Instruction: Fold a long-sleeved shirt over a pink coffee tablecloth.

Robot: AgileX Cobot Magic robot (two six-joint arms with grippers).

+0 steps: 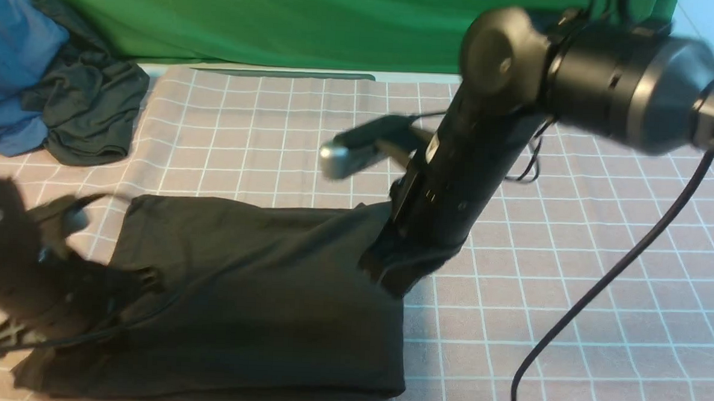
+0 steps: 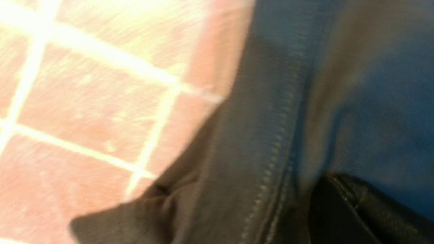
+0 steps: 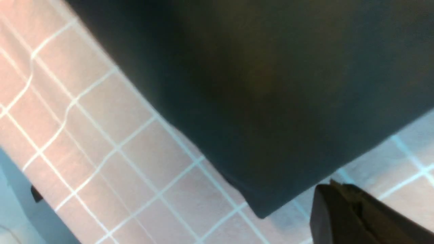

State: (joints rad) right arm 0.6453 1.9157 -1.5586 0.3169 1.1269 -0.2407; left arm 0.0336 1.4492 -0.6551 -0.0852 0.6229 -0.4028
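Observation:
The long-sleeved shirt (image 1: 256,292) lies folded into a black slab on the pink coffee tablecloth (image 1: 570,282). No logo or label shows. My right gripper (image 1: 393,271) is above the shirt's far right corner. In the right wrist view its fingers (image 3: 352,217) are pressed together, a narrow strip of tablecloth (image 3: 135,162) away from the shirt's edge (image 3: 271,118). My left gripper (image 1: 11,330) is blurred at the shirt's left end. In the left wrist view its dark fingers (image 2: 352,210) sit shut amid the shirt's stitched hem (image 2: 268,152), and the shirt fills the right part of that view.
A smaller dark garment bunched with blue fabric (image 1: 54,91) lies at the far left. Plain green cloth (image 1: 280,22) hangs along the back. A black cable (image 1: 600,283) from the right arm trails over the tablecloth's right half.

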